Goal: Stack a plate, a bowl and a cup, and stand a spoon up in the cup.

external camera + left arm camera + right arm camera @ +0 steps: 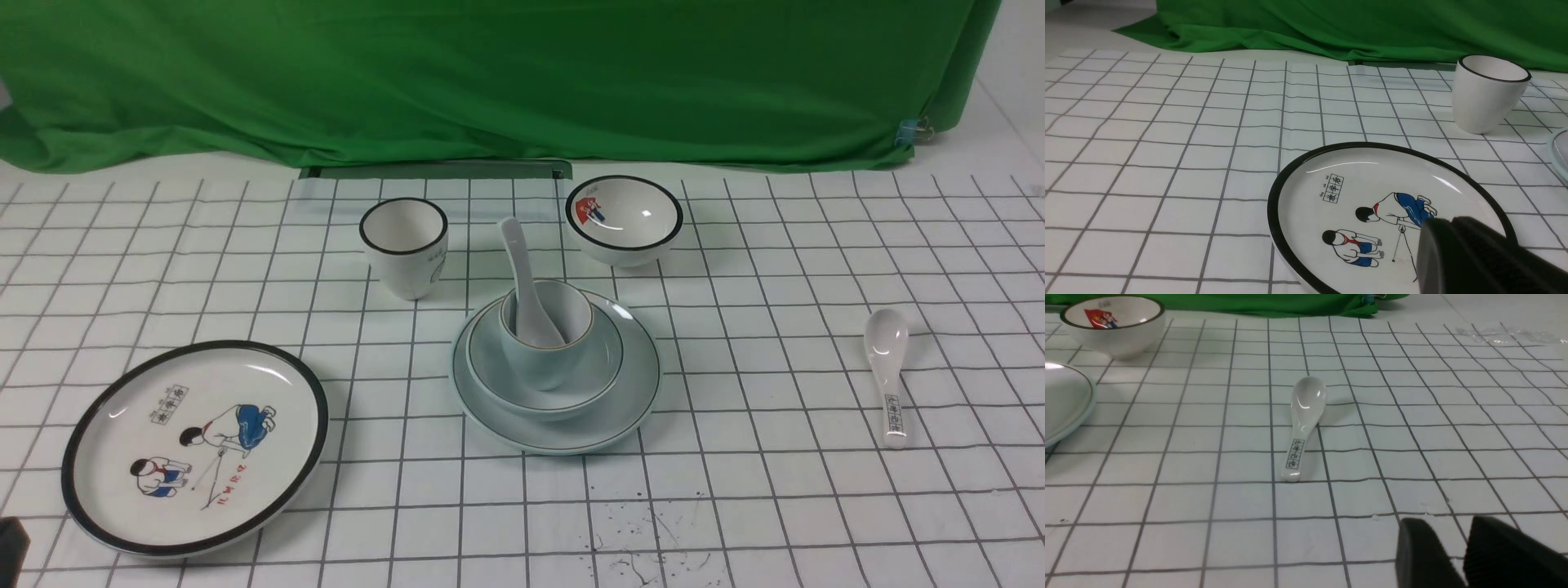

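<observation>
In the front view the pale blue-green plate [563,429] lies at the table's middle. The matching bowl [494,371] sits on it, and the short cup [545,363] stands in the bowl. The plain white spoon [522,261] stands in the cup, handle leaning back and left. My left gripper [1447,222] is shut and empty, well above the table in front of the cartoon plate [1331,212], well left of the stack. My right gripper [1447,524] stands open with nothing between its fingers, above bare cloth right of the stack. Only a rim of the plate [1069,412] shows there.
A white black-rimmed cartoon plate [196,445] lies front left. A taller black-rimmed cup [404,245] and a picture bowl [624,219] stand behind the stack. A spoon with a printed handle [888,371] lies at the right. A green cloth [490,73] hangs at the back.
</observation>
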Controlling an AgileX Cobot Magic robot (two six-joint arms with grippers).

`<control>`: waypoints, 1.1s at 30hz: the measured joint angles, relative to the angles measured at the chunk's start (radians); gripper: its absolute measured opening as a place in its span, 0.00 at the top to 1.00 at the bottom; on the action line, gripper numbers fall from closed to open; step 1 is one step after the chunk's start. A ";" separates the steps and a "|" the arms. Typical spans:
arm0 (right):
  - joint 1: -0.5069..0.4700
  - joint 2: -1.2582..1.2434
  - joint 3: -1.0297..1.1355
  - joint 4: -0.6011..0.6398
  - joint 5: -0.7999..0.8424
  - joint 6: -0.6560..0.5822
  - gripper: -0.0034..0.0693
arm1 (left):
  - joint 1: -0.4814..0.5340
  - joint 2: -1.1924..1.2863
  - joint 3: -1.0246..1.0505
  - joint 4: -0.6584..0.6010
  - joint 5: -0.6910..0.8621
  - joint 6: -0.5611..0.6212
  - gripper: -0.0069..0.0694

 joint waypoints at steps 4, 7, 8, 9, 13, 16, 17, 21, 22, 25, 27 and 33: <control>0.000 0.000 0.000 0.000 0.000 0.000 0.63 | 0.000 0.000 0.000 0.000 0.000 0.000 0.95; 0.000 0.000 0.000 0.000 0.000 0.000 0.63 | 0.000 0.000 0.000 0.000 0.000 0.000 0.95; 0.000 0.000 0.000 0.000 0.000 0.000 0.63 | 0.000 0.000 0.000 0.000 0.000 0.000 0.95; 0.000 0.000 0.000 0.000 0.000 0.000 0.63 | 0.000 0.000 0.000 0.000 0.000 0.000 0.95; 0.000 0.000 0.000 0.000 0.000 0.000 0.63 | 0.000 0.000 0.000 0.000 0.000 0.000 0.95; 0.000 0.000 0.000 0.000 0.000 0.000 0.62 | 0.000 0.000 0.000 0.000 0.000 0.000 0.95; 0.000 0.000 0.000 0.000 0.000 0.000 0.62 | 0.000 0.000 0.000 0.000 0.000 0.000 0.95; 0.000 0.000 0.000 0.000 0.000 0.000 0.62 | 0.000 0.000 0.000 0.000 0.000 0.000 0.95; 0.000 0.000 0.000 0.000 0.000 0.000 0.62 | 0.000 0.000 0.000 0.000 0.000 0.000 0.95; 0.000 0.000 0.000 0.000 0.000 0.000 0.62 | 0.000 0.000 0.000 0.000 0.000 0.000 0.95; 0.000 0.000 0.000 0.000 0.000 0.000 0.62 | 0.000 0.000 0.000 0.000 0.000 0.000 0.95; 0.000 0.000 0.000 0.000 0.000 0.000 0.62 | 0.000 0.000 0.000 0.000 0.000 0.000 0.95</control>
